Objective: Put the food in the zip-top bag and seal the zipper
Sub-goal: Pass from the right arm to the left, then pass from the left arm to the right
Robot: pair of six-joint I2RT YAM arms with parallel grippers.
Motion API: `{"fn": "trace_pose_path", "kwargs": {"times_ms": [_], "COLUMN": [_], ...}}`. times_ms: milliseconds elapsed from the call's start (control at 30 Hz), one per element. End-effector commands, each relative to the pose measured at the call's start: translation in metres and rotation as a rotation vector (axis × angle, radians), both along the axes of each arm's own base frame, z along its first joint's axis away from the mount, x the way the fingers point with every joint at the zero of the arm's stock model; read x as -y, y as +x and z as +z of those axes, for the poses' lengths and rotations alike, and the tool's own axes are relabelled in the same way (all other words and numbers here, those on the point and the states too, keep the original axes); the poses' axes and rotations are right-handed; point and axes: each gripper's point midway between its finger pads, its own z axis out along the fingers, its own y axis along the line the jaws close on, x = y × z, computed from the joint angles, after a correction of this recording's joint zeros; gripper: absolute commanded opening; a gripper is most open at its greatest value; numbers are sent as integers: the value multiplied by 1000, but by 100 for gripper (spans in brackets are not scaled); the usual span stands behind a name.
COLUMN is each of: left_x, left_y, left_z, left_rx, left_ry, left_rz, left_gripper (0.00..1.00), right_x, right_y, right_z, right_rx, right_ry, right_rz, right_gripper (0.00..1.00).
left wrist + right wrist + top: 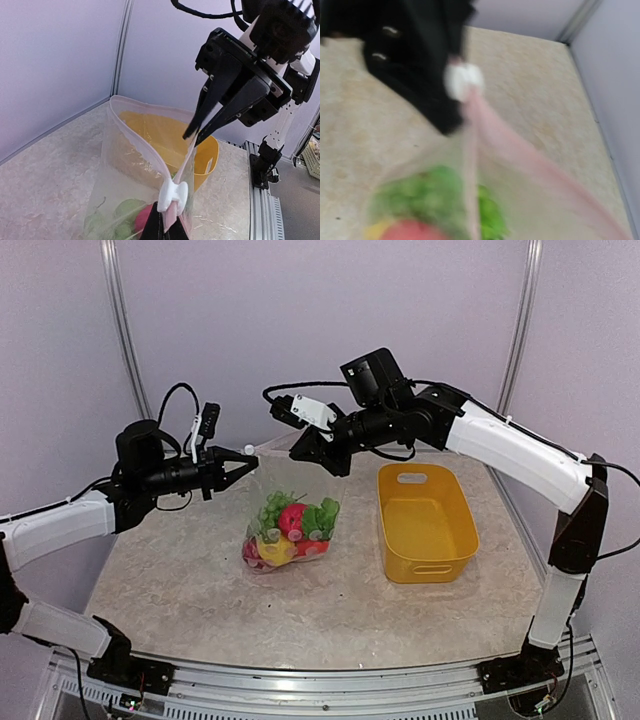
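The zip-top bag (283,485) hangs between my two grippers above the table, its bottom resting on the table. The food (289,527) lies inside at the bottom: green grapes, with red, yellow and green pieces. My left gripper (249,460) is shut on the zipper (150,150) strip, right behind the white slider (173,196). My right gripper (196,136) is just opening at the other end of the strip. The mouth gapes open between them. The right wrist view is blurred; it shows the slider (464,81), the pink strip (520,150) and the food (427,200), not its own fingers.
The yellow basket (425,522) stands on the table right of the bag and holds nothing. It shows behind the bag in the left wrist view (207,150). Purple walls close the back and sides. The table's metal rail (262,200) runs along the front edge.
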Motion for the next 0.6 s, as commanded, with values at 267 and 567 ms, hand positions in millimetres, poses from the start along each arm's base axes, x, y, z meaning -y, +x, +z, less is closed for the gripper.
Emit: {"fn": "trace_pose_path", "kwargs": {"times_ms": [267,567], "left_x": [23,27], "left_y": [-39,-55], "left_z": [14,13], "left_rx": [-44,-4], "left_ry": [216,264], "left_rz": [-48,-51], "left_gripper": [0,0], "right_x": [-19,-38], "right_y": [-33,-59], "right_z": [19,9], "right_rx": [-18,-66], "right_ry": [36,25], "right_rz": [207,318], "right_gripper": [40,46]}}
